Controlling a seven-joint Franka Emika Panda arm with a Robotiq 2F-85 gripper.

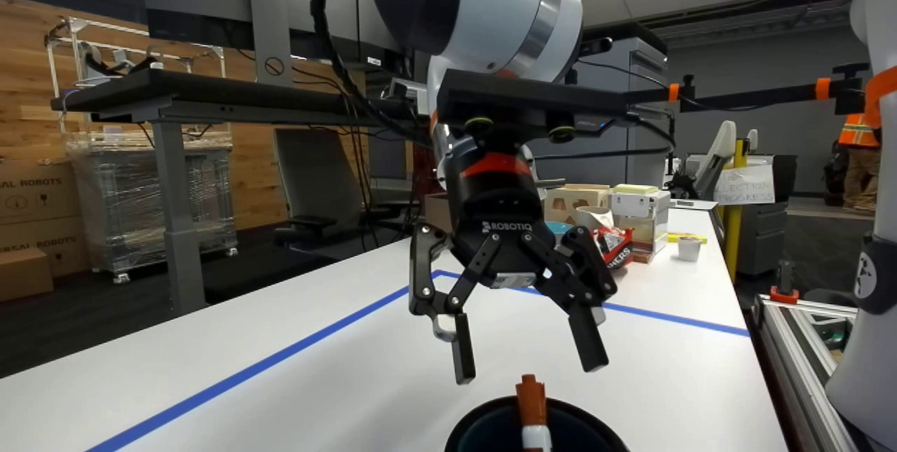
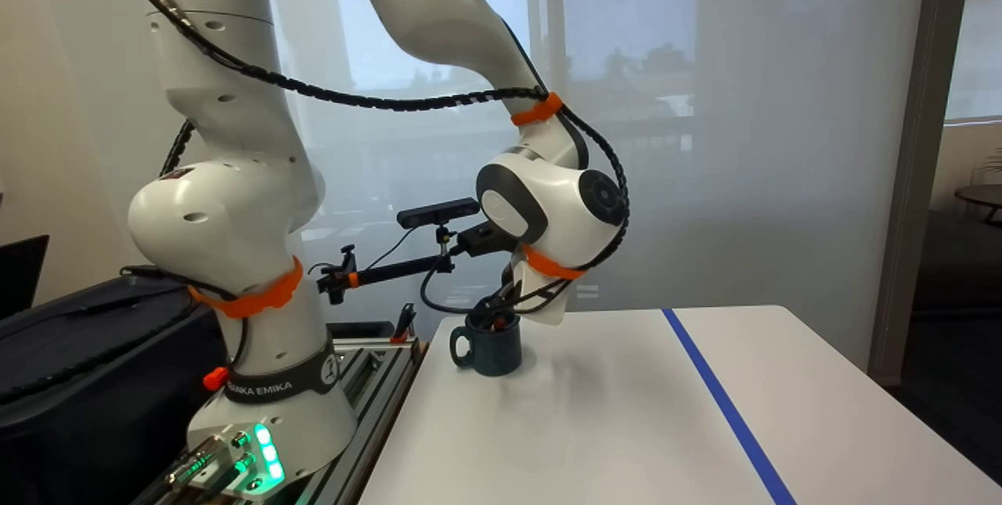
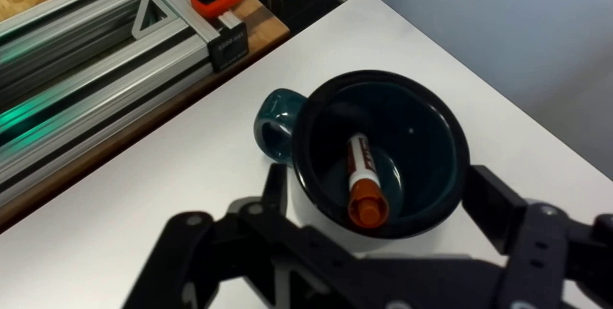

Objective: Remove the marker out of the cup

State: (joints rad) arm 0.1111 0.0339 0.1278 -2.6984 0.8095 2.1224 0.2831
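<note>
The marker has an orange cap and a white body with dark print. It leans inside the cup, cap up, in the wrist view [image 3: 365,179]. Its cap rises above the rim in an exterior view [image 1: 531,403]. The dark teal cup with a black rim [image 3: 412,227] stands upright on the table, handle to the left in the wrist view. It also shows in the exterior views [image 1: 483,431] [image 2: 493,356]. My gripper [image 1: 530,368] is open and empty, pointing down above the cup. In the wrist view its fingers [image 3: 375,175] appear wide apart, one each side of the cup.
The cup stands near the table corner, beside the metal rail frame [image 3: 158,60] with an orange clamp [image 3: 215,0]. Blue tape lines [image 2: 728,403] cross the white table. A red bag [image 1: 613,247], boxes and a small white cup [image 1: 689,249] stand farther along.
</note>
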